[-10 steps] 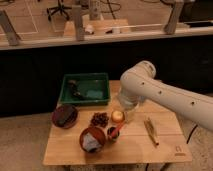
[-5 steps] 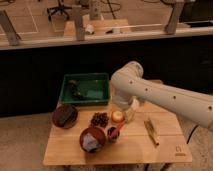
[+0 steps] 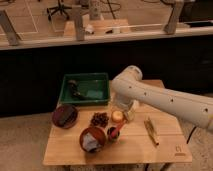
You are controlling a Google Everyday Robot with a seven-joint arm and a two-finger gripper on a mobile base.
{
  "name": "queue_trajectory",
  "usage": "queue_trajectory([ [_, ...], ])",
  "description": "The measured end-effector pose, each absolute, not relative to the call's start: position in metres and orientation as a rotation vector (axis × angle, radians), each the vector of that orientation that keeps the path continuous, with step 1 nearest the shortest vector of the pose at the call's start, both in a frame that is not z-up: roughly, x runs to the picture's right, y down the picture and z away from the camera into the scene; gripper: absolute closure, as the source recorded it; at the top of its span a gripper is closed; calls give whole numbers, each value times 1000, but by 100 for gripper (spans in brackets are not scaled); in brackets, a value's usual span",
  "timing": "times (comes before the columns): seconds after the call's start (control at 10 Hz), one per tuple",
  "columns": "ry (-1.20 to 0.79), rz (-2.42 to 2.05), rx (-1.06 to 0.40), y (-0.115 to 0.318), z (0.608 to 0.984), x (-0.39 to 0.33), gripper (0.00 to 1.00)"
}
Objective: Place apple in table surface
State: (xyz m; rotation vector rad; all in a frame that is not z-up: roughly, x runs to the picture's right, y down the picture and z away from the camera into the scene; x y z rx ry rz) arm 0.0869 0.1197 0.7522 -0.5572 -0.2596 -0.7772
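Observation:
The apple (image 3: 117, 117), small, round and yellow-orange, rests on the light-wood table surface (image 3: 165, 145) near its middle. My gripper (image 3: 125, 111) hangs at the end of the white arm (image 3: 165, 100), which reaches in from the right. It sits just above and to the right of the apple, open, with nothing held. The arm's wrist hides part of the area behind the apple.
A green tray (image 3: 102, 80) with dark items stands at the table's back left. A dark red bowl (image 3: 65, 116), dark grapes (image 3: 100, 119), a red-brown bowl (image 3: 92, 138), a small dark cup with a red stick-like item in it and a tan stick-like item (image 3: 151, 131) surround the apple.
The arm's elbow has swung left, toward the tray. The apple has stayed in the same spot on the table.

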Motion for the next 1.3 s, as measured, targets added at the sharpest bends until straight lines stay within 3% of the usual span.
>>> queue_trajectory([
  [1.3,-269,-762,-499,122,820,90,20],
])
